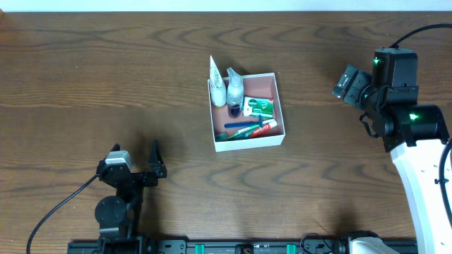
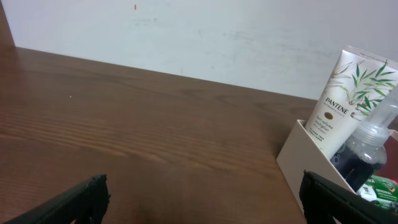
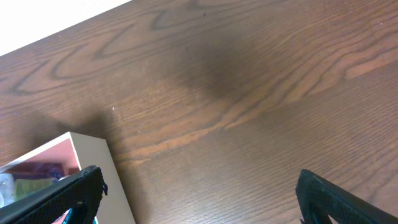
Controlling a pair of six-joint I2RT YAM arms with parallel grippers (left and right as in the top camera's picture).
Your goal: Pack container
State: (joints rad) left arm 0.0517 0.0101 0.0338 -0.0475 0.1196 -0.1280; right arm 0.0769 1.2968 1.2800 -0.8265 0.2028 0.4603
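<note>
The container (image 1: 277, 107), a shallow white box with a pink inside, sits mid-table. It holds a white Pantene tube (image 1: 217, 83), a clear bottle with dark liquid (image 1: 234, 90), a small green-and-white carton (image 1: 258, 106) and a toothbrush and toothpaste (image 1: 248, 129). The left wrist view shows its corner (image 2: 298, 158), the tube (image 2: 341, 106) and the bottle (image 2: 367, 149). My left gripper (image 1: 134, 164) is open and empty near the front left, also open in its wrist view (image 2: 202, 199). My right gripper (image 1: 348, 83) is open and empty, right of the container (image 3: 93, 162), its fingers wide apart (image 3: 199, 193).
Brown wood-grain table (image 1: 106, 85) all around the container. A white wall (image 2: 217, 37) lies beyond the far edge. A black cable (image 1: 53, 215) trails from the left arm's wrist at the front.
</note>
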